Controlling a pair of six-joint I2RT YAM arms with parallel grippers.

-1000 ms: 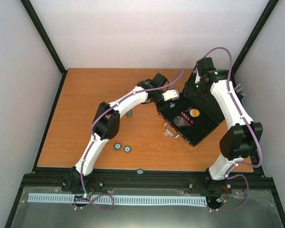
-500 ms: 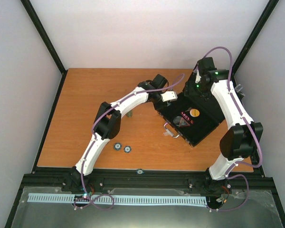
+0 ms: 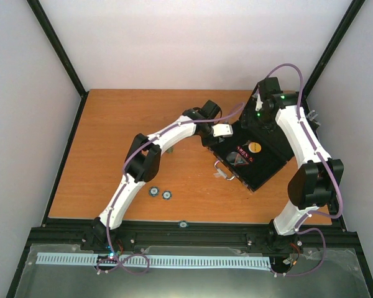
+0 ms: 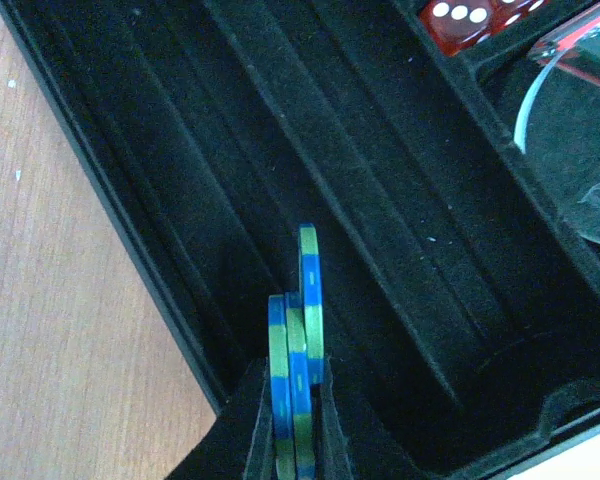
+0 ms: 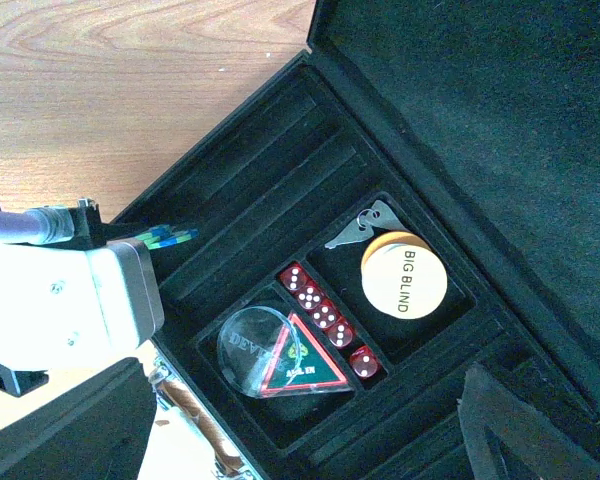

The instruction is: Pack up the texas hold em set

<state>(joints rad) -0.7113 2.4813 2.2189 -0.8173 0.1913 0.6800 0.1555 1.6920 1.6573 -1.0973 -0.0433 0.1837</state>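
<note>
blue-green chips (image 4: 306,300) in left hand (image 4: 297,425), disc (image 5: 403,272) lettering — right wrist only

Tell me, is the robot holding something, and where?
The left gripper pinches three blue-green chips by their flat faces, at one edge. The right gripper is open, holding nothing.

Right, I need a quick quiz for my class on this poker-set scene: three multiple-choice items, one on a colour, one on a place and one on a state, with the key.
1. The dice are: A white; B red; C green.
2. The BIG BLIND disc lies: A on the dice; B outside the case; C in the case beside the keys.
3. The left gripper is: A open and empty; B shut on chips; C shut on the keys.
Key: B, red faces with white pips; C, it shares a compartment with the keys; B, it pinches blue-green chips over the case's slots.
</note>
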